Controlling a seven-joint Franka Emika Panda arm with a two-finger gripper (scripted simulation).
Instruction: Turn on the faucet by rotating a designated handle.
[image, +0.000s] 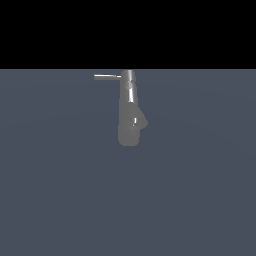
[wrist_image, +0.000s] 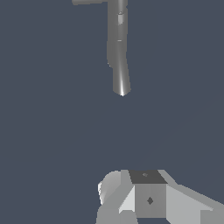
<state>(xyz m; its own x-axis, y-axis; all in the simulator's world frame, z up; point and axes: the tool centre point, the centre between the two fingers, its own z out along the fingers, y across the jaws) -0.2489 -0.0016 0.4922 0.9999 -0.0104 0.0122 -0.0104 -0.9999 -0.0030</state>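
Note:
The grey metallic faucet (image: 129, 110) stands on the flat blue-grey floor (image: 60, 190), its wider base toward the viewer and a short stubby spout (image: 143, 121) on the exterior view's right. From its top, the thin rod handle (image: 106, 76) sticks out level toward the exterior view's left. The wrist view shows the faucet (wrist_image: 118, 48) far ahead, with the handle (wrist_image: 87, 2) cut by the frame edge. My gripper (wrist_image: 140, 192) appears only as grey blocks at that frame's edge, well apart from the faucet. The exterior view shows neither arm nor gripper.
Only the plain blue-grey floor surrounds the faucet, with a black background (image: 128, 30) beyond its far edge.

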